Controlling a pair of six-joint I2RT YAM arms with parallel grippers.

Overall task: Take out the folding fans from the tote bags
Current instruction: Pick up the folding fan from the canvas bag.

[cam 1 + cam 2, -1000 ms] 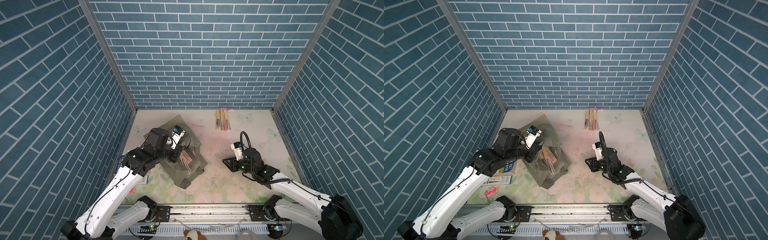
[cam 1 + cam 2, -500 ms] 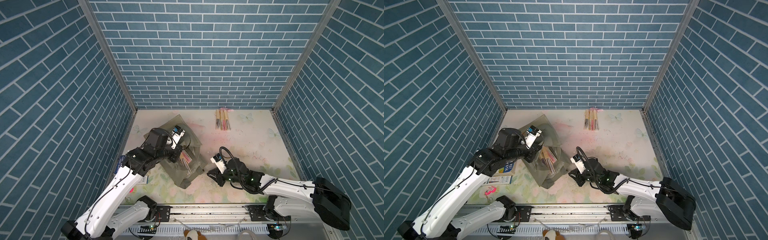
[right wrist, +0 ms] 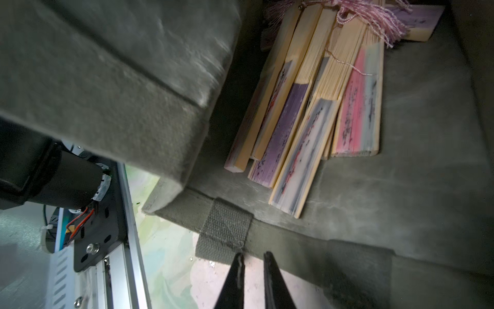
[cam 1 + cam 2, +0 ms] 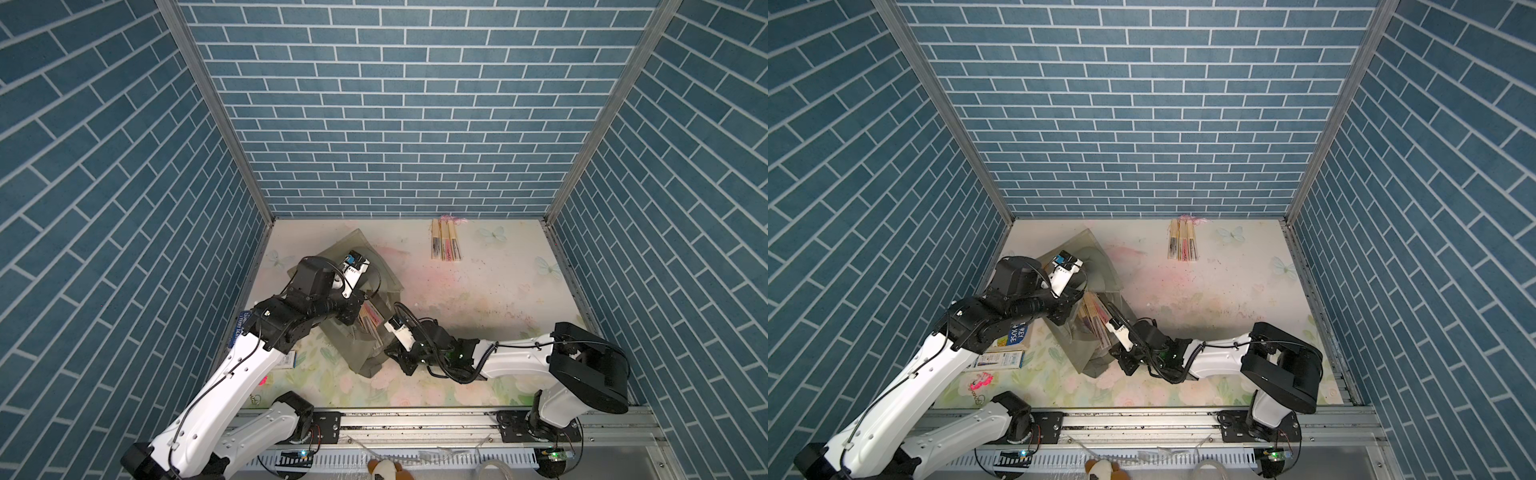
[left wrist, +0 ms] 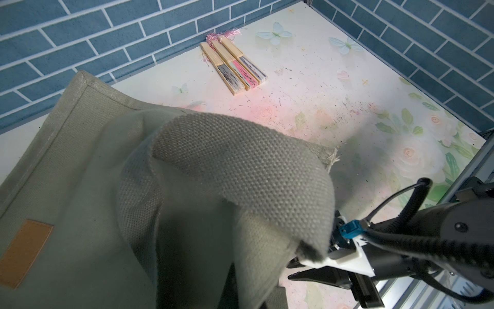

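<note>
Right gripper (image 3: 253,254), newly at grey-green fabric tote (image 4: 362,358), jaws narrowly parted (right wrist view only); left gripper (image 4: 352,314), jaws clenched on the tote.

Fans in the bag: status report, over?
Left jaws shut on tote bag, holding mouth open. Right jaws barely apart, empty, at bag's edge. Fans piled inside, view unblocked.

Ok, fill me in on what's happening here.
The robot is emptying a grey-green tote bag. The left gripper is shut on the bag's upper edge and holds its mouth open. The right gripper sits at the mouth's lower edge, jaws a little apart and empty, facing a pile of folding fans inside. Three fans lie side by side on the table near the back wall.
</note>
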